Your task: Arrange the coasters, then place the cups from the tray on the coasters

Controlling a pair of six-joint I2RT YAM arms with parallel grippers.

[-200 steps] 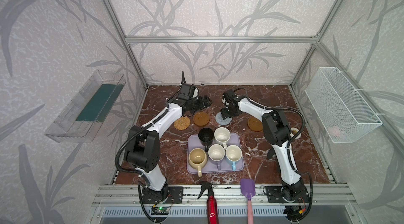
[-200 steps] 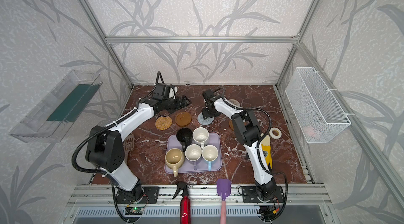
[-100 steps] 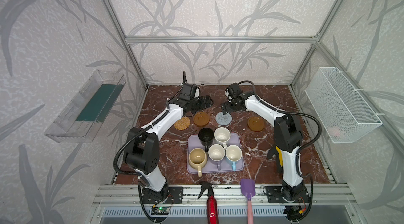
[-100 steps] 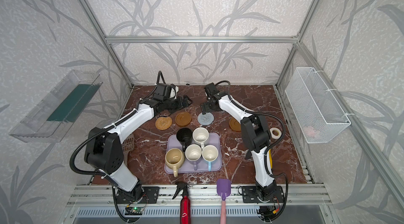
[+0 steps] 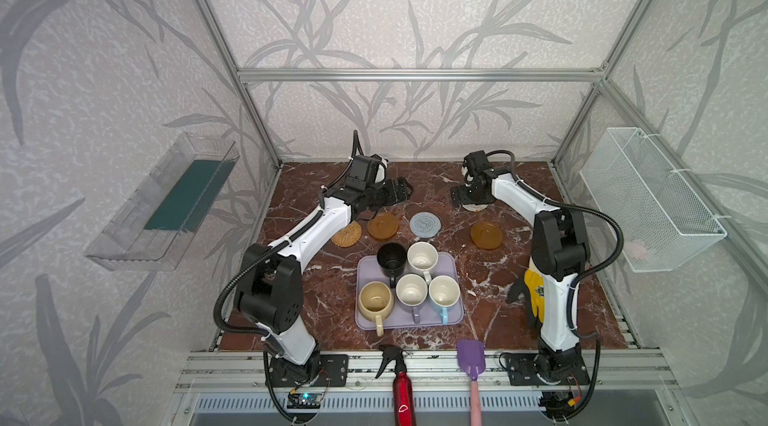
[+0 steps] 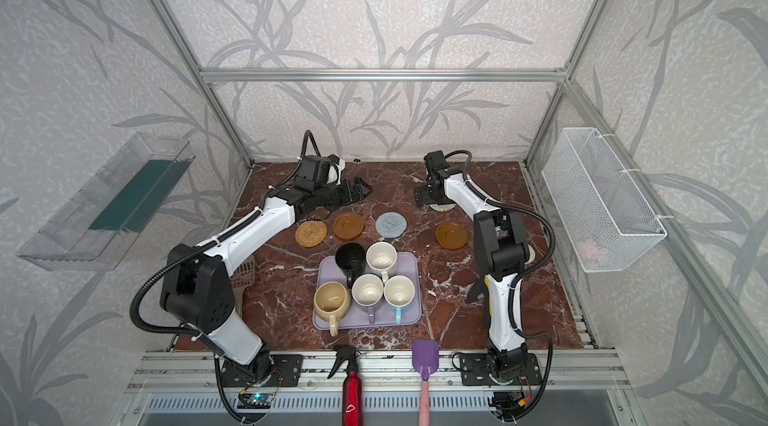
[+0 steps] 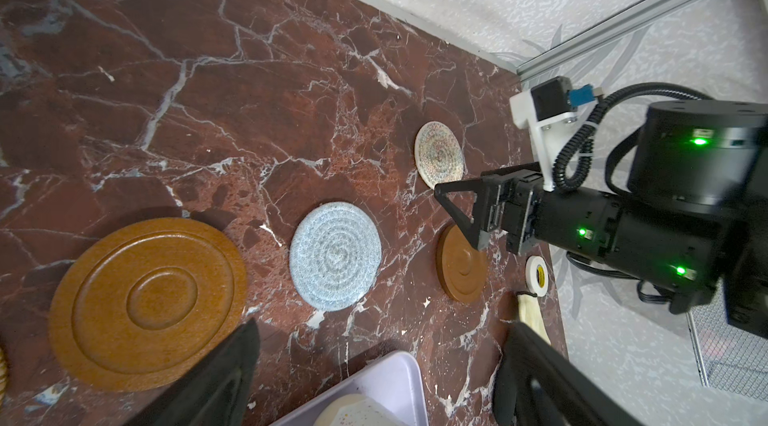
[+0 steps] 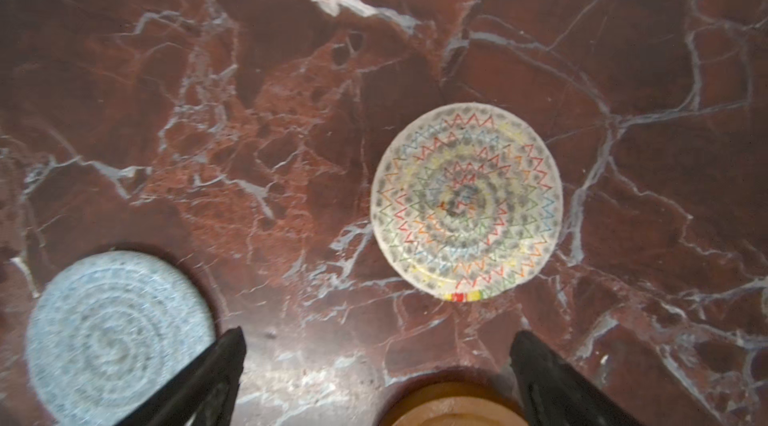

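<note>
I am in the first step, the arranging of the coasters. The five cups (image 5: 411, 290) all stand on the tray (image 5: 456, 315), so the second step is not begun. Four coasters lie in one row behind the tray: the rattan coaster (image 5: 346, 234), the first brown coaster (image 5: 382, 225), the grey-blue coaster (image 5: 425, 224) and, after a wide gap, the second brown coaster (image 5: 486, 235). The cream coaster (image 8: 466, 201) lies apart, nearer to the back wall, behind that gap. It is a thin flat disc, woven in a spiral, with small coloured zigzag stitches, and it lies flat on the marble table (image 5: 432, 178). My right pincer (image 5: 459, 196) hangs close over its edge with the jaws spread wide and nothing between them; whether it touches the disc I cannot tell. My left pincer (image 5: 403, 191) is also released and empty, behind the first brown coaster. I think the next move is for the right pincer: go down over the cream coaster, catch its low edge, which gives little to hold, and bring it into the gap.
</note>
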